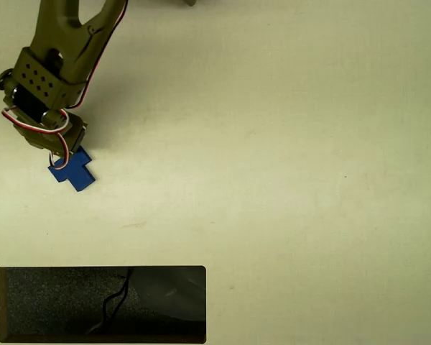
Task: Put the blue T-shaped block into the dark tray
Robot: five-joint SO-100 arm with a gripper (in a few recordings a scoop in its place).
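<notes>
1. The small flat bright-blue T-shaped block [74,170] lies on the table at the left side of the overhead view, well apart from the tray.
2. The olive-green robot gripper [65,151] is right on top of the block's upper edge. Its fingers are hidden under the arm, so I cannot tell if they are spread or squeezed on the block.
3. The big black tray with a speckled inside [43,305] sits at the bottom left. It has no block in it yet.
4. What could go wrong: I think the grip may catch only the block's edge. Then the block could twist, slip out and drop on the table before it reaches the tray.
5. The red and white wires [36,126] loop close by and might snag.
6. The pale cream table [287,144] is smooth, plain and brightly lit.
</notes>
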